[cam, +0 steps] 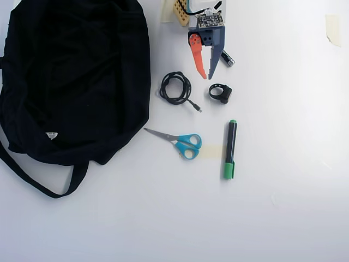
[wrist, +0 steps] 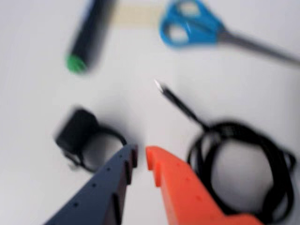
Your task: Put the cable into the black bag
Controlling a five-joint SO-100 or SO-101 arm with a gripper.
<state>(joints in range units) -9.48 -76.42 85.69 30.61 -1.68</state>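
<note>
- Near the middle of the white table, toward its far edge in the overhead view, the cable lies flat as a small round coil, its plug end trailing toward the scissors.
- In the wrist view the coil sits at lower right, its thin plug tip pointing up-left onto bare table.
- The black bag fills the table's upper left corner in the overhead view, just beside the cable but not touching it; a long strap loops out toward the near edge, and a small white tag shows on the fabric.
- The gripper hangs above the table between the cable and a small black ring, its orange and dark blue fingers slightly apart, holding nothing.
- The wrist view shows the same narrow gap between the tips.
- Blue-handled scissors lie nearer the table's centre, below the cable.
- A green-capped marker lies right of the scissors, over a strip of tape.
</note>
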